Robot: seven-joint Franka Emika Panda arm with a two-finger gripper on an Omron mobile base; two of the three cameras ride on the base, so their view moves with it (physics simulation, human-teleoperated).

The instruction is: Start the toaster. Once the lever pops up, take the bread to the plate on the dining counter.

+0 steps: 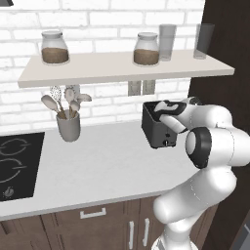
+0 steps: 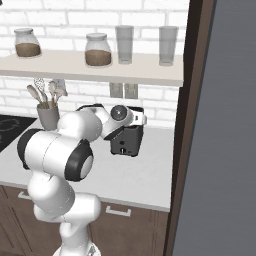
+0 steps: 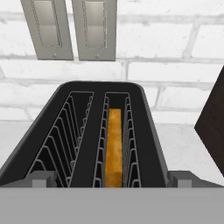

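The toaster (image 1: 158, 128) sits at the middle right of the left base view, on the pale worktop (image 1: 97, 166) under the shelf (image 1: 122, 68). It is a small dark box with two slots on top. In the hand view the bread (image 3: 114, 148) stands on its edge down in the right-hand slot, just below the middle of the frame. Only its thin golden top edge shows between the wire racks.

The gripper (image 3: 113, 178) hangs right over the toaster, looking down into the slots. Its two fingers (image 3: 41, 178) are spread as wide as they go, one at each bottom corner of the hand view, and they hold nothing.

The bread looks light and a bit stiff, but it would likely crumble or snap if squeezed hard. The best place to hold it is probably the top edge, with one finger on each flat side, pinched softly. It sits low in the slot now, so there is little to grab. The lever is small but can be made out low on the front face.
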